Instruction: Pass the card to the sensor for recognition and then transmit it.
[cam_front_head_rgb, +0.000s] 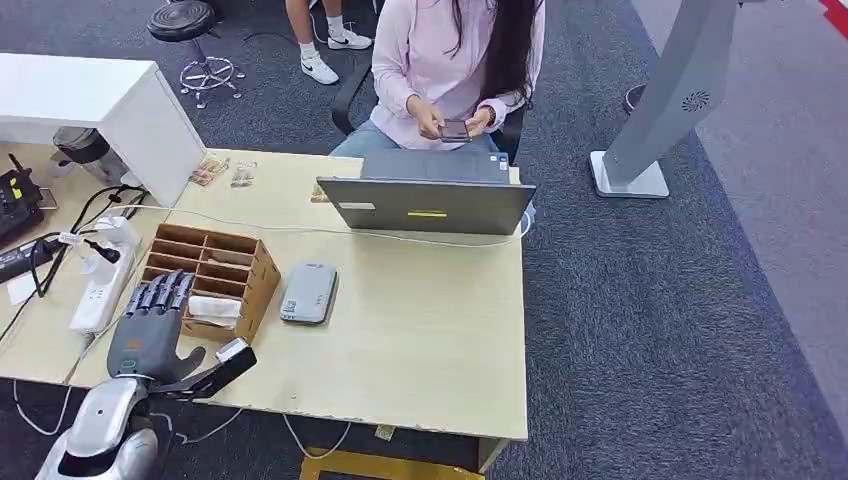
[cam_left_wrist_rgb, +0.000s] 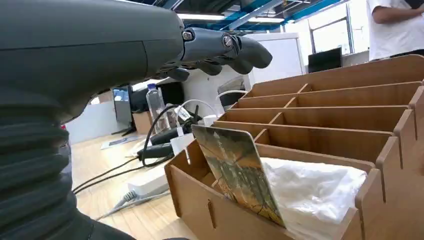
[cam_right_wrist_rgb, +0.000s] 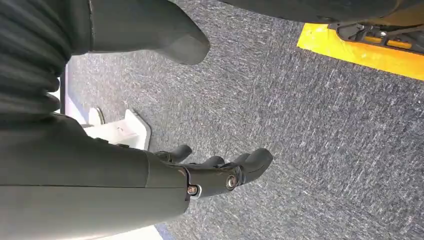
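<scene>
- left hand (cam_front_head_rgb: 150, 330): dark grey palm shell, darker segmented fingers, thick grey thumb
- left arm (cam_front_head_rgb: 100, 430): silver, rounded glossy housing
- black block with a pale face at the left wrist (cam_front_head_rgb: 222, 365) (camera, likely)
- left wrist cover (cam_left_wrist_rgb: 30, 165): grey, ribbed like a bellows
- left fingers (cam_left_wrist_rgb: 225, 47): small silver screws at the knuckles
- right hand (cam_right_wrist_rgb: 200, 175): same dark grey shell, silver screws by the finger bases, ribbed cover behind
</scene>
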